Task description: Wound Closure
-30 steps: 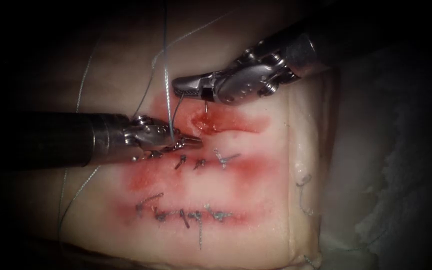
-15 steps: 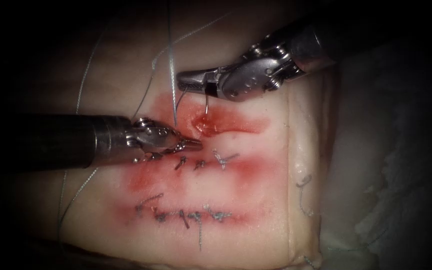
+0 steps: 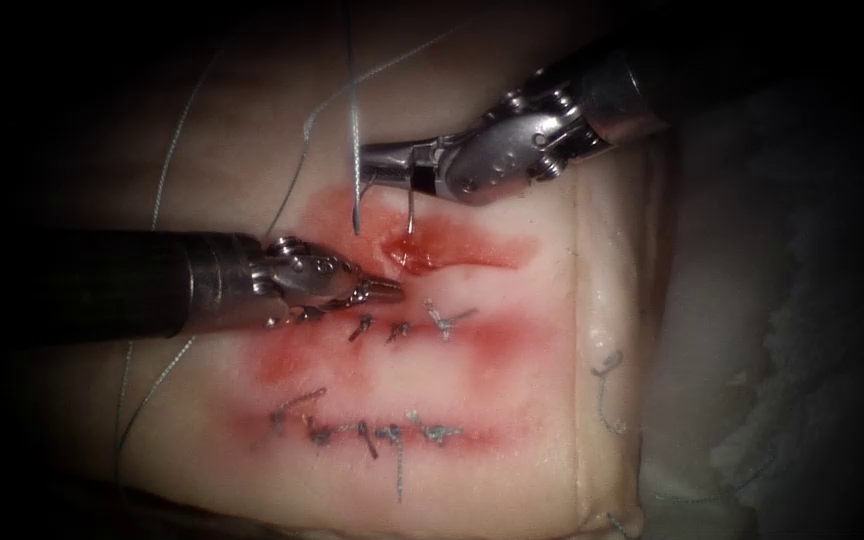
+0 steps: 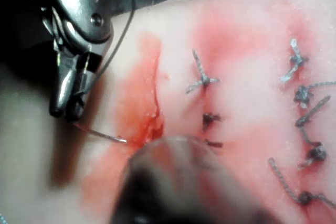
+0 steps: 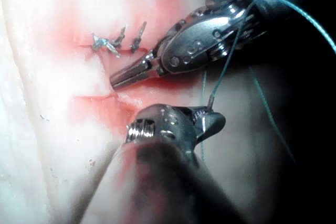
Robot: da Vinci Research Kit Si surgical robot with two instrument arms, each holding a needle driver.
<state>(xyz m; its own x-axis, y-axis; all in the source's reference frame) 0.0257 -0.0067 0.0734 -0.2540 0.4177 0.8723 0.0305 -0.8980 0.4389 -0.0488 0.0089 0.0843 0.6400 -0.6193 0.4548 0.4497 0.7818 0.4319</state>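
Both tools are working: the right tool (image 3: 370, 160) is gripping the needle (image 3: 410, 212) shut, holding its tip at the open cut; the left tool (image 3: 377, 288) is resting closed, empty.

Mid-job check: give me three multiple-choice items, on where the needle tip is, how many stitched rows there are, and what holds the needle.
1. Where is the needle's tip?
A) at the open cut
B) against the left tool
C) pointing straight up

2. How many stitched rows lie below the open cut in the endoscope view?
A) one
B) two
C) four

3. What holds the needle?
A) the left tool
B) nothing
C) the right tool

Answers:
1 A: the tip meets the red fluid at the open cut; whether it has entered is unclear.
2 B: one row lies just under the left tool's jaws and another lower down.
3 C: the right tool's jaws are shut on the needle, with thread trailing upward; the left tool's jaws are shut and seem to hold nothing.
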